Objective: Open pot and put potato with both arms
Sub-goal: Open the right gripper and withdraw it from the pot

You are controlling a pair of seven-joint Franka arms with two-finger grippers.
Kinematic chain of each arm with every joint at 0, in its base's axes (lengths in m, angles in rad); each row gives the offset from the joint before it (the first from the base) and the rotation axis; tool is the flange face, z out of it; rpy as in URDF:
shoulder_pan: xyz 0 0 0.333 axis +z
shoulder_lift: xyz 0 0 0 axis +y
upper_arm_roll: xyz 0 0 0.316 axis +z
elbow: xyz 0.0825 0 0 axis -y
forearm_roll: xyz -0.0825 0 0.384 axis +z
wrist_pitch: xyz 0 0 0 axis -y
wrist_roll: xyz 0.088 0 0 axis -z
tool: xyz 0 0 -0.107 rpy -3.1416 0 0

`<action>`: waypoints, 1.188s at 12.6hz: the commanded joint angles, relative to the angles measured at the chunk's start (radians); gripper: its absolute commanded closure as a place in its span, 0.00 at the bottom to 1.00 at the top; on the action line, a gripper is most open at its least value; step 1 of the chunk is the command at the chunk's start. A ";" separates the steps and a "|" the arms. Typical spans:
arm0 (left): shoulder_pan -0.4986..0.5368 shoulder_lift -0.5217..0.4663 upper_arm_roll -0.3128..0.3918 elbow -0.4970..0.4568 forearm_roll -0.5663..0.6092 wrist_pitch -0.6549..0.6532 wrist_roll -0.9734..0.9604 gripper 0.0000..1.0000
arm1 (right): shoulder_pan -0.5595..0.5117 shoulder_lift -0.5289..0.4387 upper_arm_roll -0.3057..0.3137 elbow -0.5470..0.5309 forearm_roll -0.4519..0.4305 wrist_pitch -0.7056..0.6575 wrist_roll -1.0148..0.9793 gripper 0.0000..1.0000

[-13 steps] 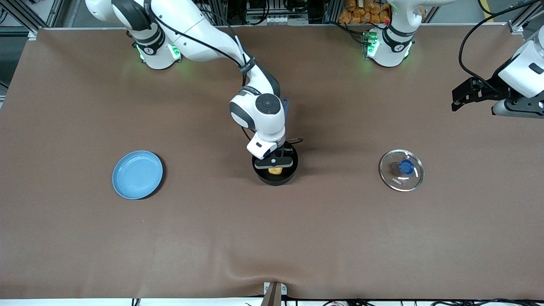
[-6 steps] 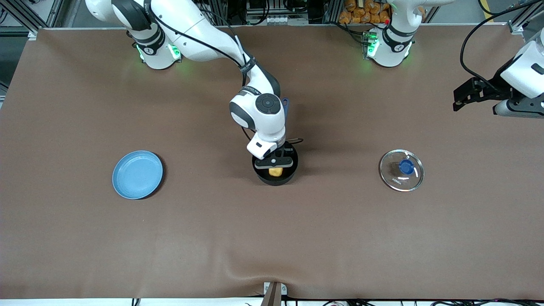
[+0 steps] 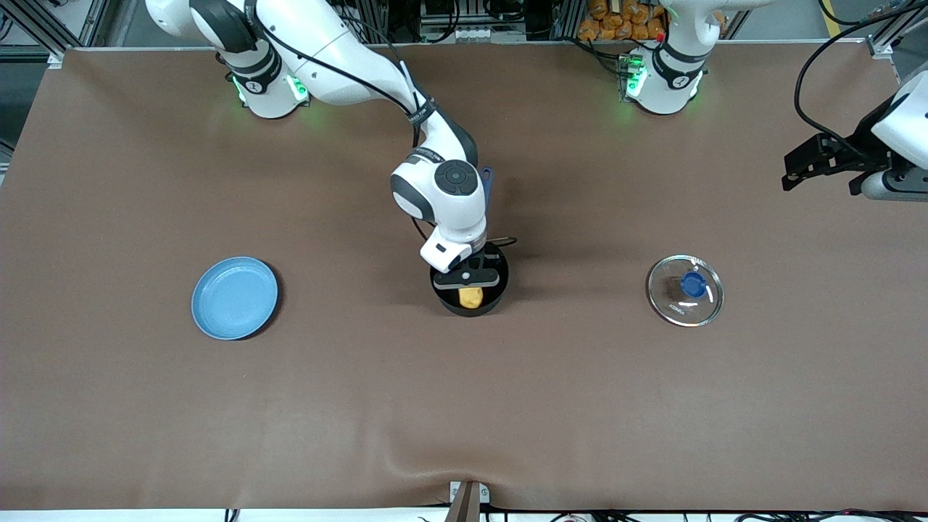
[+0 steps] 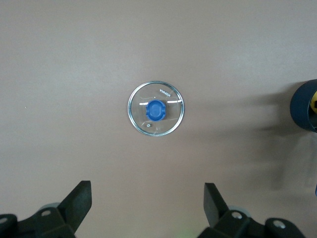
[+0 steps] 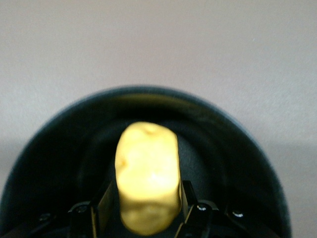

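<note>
The right pincer (image 3: 470, 280) hangs low over the open pot (image 3: 470, 304), its fingers (image 5: 99, 210) opening around the potato (image 3: 471, 296), which sits between them just inside the pot's black rim; whether it touches the pot's floor cannot be told. The pot's blue handle (image 3: 486, 181) shows above the right arm's wrist in the front view. The left pincer (image 4: 146, 210) hovers over the left arm's end of the brown surface (image 3: 464, 406), fingers spread wide and holding nothing. The glass lid (image 3: 685, 290) with its blue knob (image 4: 155, 110) lies flat on the surface, well apart from the pot. A light-blue plate (image 3: 234, 297) rests toward the right arm's end.
</note>
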 commanded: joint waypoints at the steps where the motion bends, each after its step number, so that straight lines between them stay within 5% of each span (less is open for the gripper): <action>1: 0.007 -0.005 -0.008 0.011 -0.021 -0.018 -0.021 0.00 | -0.045 -0.062 0.025 0.001 -0.013 -0.063 0.012 0.37; 5: 0.004 -0.005 -0.012 0.011 -0.011 -0.040 -0.097 0.00 | -0.054 -0.194 0.025 -0.001 0.039 -0.207 0.010 0.43; 12: 0.003 -0.006 -0.013 0.011 -0.006 -0.048 -0.102 0.00 | -0.215 -0.583 0.016 0.001 0.140 -0.730 -0.157 0.65; 14: 0.001 -0.009 -0.025 0.011 0.012 -0.048 -0.107 0.00 | -0.322 -0.674 0.015 0.002 0.142 -0.872 -0.333 0.59; 15: 0.001 -0.012 -0.028 0.011 0.012 -0.046 -0.108 0.00 | -0.377 -0.697 0.015 0.007 0.142 -0.921 -0.408 0.41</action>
